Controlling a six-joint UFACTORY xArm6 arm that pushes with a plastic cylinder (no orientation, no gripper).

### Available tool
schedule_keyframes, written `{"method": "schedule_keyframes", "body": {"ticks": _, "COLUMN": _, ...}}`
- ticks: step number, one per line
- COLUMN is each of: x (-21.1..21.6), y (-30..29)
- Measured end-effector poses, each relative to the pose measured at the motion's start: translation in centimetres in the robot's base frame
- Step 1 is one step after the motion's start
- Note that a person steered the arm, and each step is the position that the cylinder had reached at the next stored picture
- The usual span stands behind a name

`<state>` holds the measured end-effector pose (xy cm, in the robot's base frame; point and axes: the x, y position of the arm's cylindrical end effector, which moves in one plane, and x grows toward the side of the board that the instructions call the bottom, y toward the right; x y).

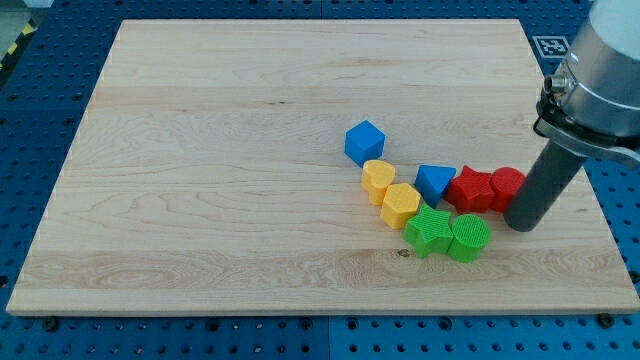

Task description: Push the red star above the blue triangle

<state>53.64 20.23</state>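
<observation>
Red star at board centre-right, touching blue triangle at its 3 o'clock. My tip — a bare rod, no fingers to spread — stands at the star's 4 o'clock, beside a red block. The star looks light, rigid, apt to spin — push a flat flank.

Nothing you can actually read here, no words or numbers or brands anywhere, just a black-and-white square marker tag stuck on the blue base past the wooden board's top right corner, and it's got a pattern, not letters.
</observation>
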Motion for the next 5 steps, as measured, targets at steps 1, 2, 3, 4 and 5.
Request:
{"method": "schedule_keyframes", "body": {"ticks": 1, "x": 0.5, "y": 0.0}}
{"method": "schedule_keyframes", "body": {"ticks": 2, "x": 0.4, "y": -2.1}}
{"method": "schedule_keyframes", "body": {"ticks": 3, "x": -2.3, "y": -4.0}}
{"method": "schedule_keyframes", "body": {"ticks": 4, "x": -3.9, "y": -4.0}}
{"method": "schedule_keyframes", "body": {"ticks": 5, "x": -3.9, "y": -4.0}}
